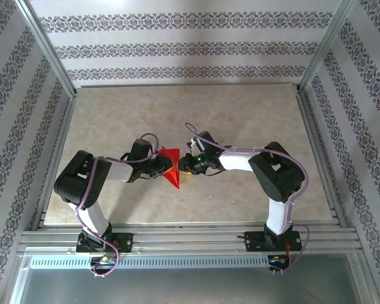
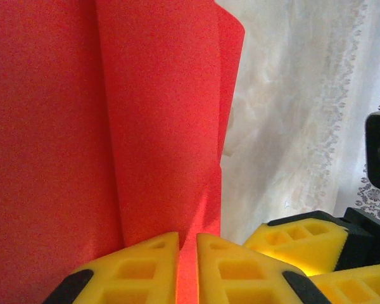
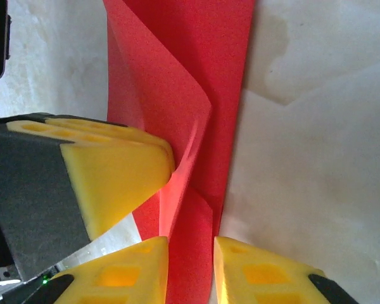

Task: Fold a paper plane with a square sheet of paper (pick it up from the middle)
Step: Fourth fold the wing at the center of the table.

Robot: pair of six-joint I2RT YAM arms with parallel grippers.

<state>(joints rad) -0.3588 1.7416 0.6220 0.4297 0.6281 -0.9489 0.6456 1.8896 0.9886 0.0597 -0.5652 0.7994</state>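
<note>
The red sheet of paper point(image 1: 171, 164) is folded into a pointed shape with layered creases and rests on the middle of the table between both arms. My left gripper point(image 1: 163, 166) holds it from the left. In the left wrist view the yellow fingertips point(image 2: 151, 254) stand nearly together with a thin edge of the red paper point(image 2: 139, 114) pinched in the gap of the left gripper point(image 2: 187, 239). My right gripper point(image 1: 184, 166) meets it from the right. In the right wrist view a folded strip of the paper point(image 3: 177, 82) fills the gap of the right gripper point(image 3: 191, 246).
The beige marbled table point(image 1: 240, 114) lies under the paper, with an aluminium frame rail point(image 1: 190, 237) along its near edge. Patterned walls point(image 1: 177, 44) close in the back and sides. The two grippers' fingers stand very close together at the paper.
</note>
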